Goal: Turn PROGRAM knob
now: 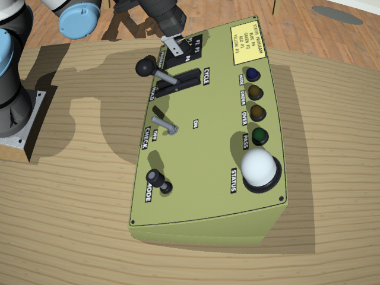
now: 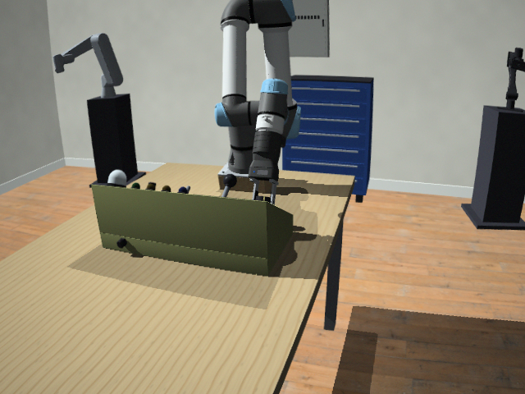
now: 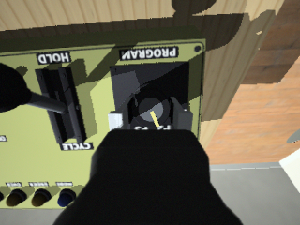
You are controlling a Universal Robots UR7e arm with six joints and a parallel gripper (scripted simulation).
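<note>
Wrist view, frame centre: end effector point(image 3: 151, 113) pinches the PROGRAM knob point(image 3: 153, 111) directly beneath it, yellow pointer point(image 3: 154, 119) aimed toward the frame's bottom; only twisting about that axis is needed.

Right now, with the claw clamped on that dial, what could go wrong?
The claw grips the round grey PROGRAM knob; an off-centre twist could slide or tip the loose olive-green console. The black ball-ended CYCLE/HOLD lever stands close beside the silver fingers and might get bumped.
</note>
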